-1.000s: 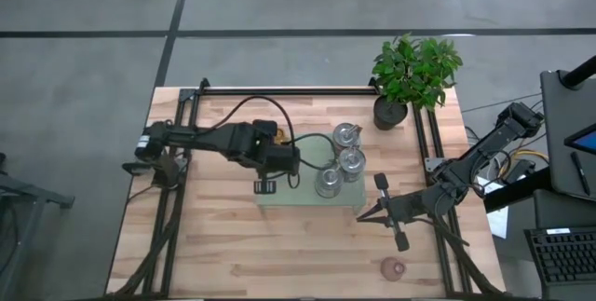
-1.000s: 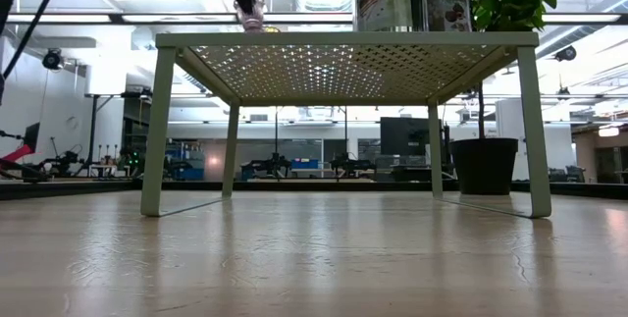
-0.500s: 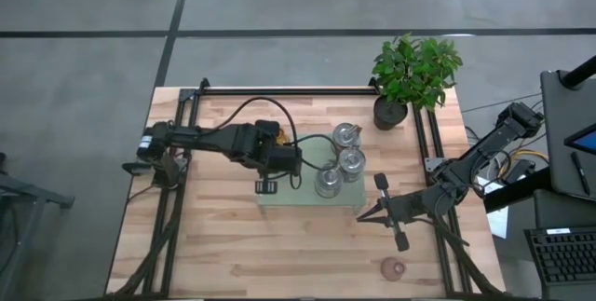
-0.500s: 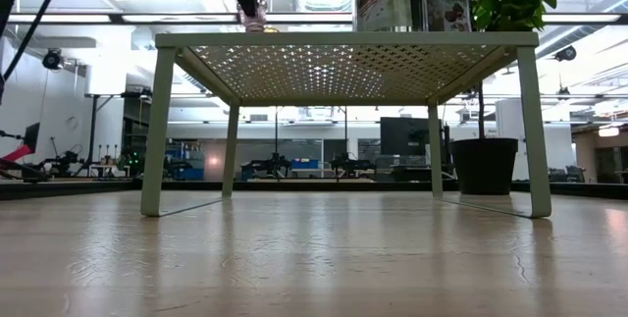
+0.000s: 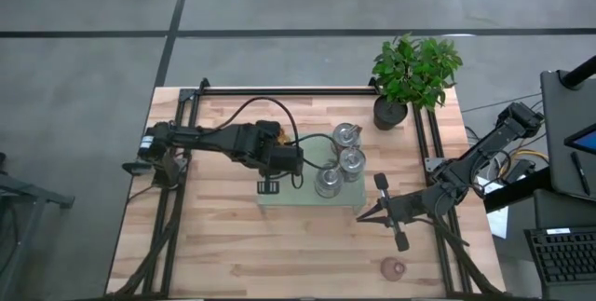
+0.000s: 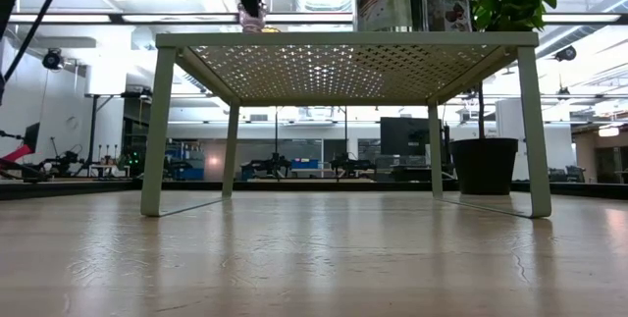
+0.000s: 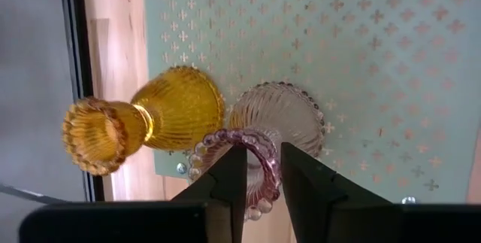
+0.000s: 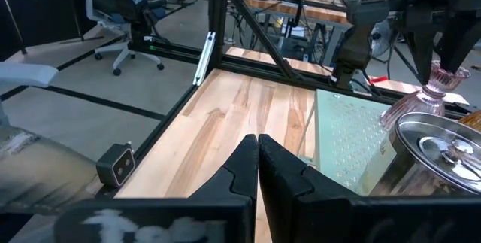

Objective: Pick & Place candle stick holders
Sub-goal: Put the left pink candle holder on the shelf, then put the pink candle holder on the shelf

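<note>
My left gripper [image 5: 284,161] reaches over the left end of the green perforated tray [image 5: 307,203] and is partly open at a pale pink holder [image 7: 282,115]. That holder also shows in the low view [image 6: 252,20], on the tray top. An amber holder [image 7: 161,115] stands beside it by its base on the tray's corner. Three silvery holders [image 5: 345,135] [image 5: 352,161] [image 5: 328,182] stand on the tray's right part. A second pink holder [image 5: 394,266] stands on the table near the front right. My right gripper [image 5: 377,210] is shut and empty, right of the tray. My left gripper has let go of the pink holder's beaded top rim [image 7: 264,149], coming from above and pointing down. One finger [image 7: 229,175] appears to be inside the cup and the other [image 7: 301,179] outside it. The holder stands upright, its wide base [image 7: 289,111] at the tray's surface.
A potted green plant [image 5: 410,73] stands at the table's far right. The tray is raised on legs [image 6: 157,131]. Black rails [image 5: 177,152] run along both table sides. Bare wood lies in front of the tray.
My left gripper has shifted slightly toward the table's right with the pink holder, which stays upright at the tray's top.
</note>
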Motion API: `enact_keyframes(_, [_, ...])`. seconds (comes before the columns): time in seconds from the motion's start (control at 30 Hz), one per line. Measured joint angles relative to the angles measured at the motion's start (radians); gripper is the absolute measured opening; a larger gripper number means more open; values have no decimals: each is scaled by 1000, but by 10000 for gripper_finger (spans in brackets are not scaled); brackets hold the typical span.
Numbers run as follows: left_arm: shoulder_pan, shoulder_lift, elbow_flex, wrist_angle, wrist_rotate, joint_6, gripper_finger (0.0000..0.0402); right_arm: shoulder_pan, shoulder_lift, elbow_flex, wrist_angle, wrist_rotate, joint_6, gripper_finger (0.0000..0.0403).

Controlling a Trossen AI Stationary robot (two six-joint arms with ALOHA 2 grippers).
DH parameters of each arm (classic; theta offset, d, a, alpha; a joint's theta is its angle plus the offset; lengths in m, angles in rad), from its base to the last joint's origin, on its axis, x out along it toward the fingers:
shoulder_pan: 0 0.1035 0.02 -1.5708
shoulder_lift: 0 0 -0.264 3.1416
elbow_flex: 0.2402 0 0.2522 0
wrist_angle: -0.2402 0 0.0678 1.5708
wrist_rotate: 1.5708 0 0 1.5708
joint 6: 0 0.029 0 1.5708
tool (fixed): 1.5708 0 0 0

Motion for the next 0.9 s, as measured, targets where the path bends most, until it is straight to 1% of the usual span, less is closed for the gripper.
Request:
enact_keyframes(0.2, [-2, 0, 58, 14, -3, -18, 83, 0, 0, 0, 0, 0, 0, 8])
enact_keyframes(0.37, [-8, 0, 157, 16, 19, -55, 83, 0, 0, 0, 0, 0, 0, 8])
enact_keyframes(0.47, [-27, -1, 207, 39, 31, -113, 83, 3, 0, 0, 0, -3, 20, 8])
enact_keyframes(0.57, [-72, -6, 219, 98, 31, -158, 83, 5, 0, 3, -1, -44, 78, 8])
enact_keyframes(0.67, [-142, -11, 181, 194, 23, -180, 83, 16, 0, 12, -34, -118, 156, 8])
enact_keyframes(0.73, [-198, -13, 121, 288, 15, -185, 83, 30, 0, 23, -95, -143, 244, 8])
enact_keyframes(0.83, [-291, -14, -14, 516, -8, -145, 83, 64, 0, 71, -247, -145, 391, 8])
enact_keyframes(0.9, [-341, -14, -113, 703, -34, -105, 83, 87, 6, 110, -383, -144, 512, 8])
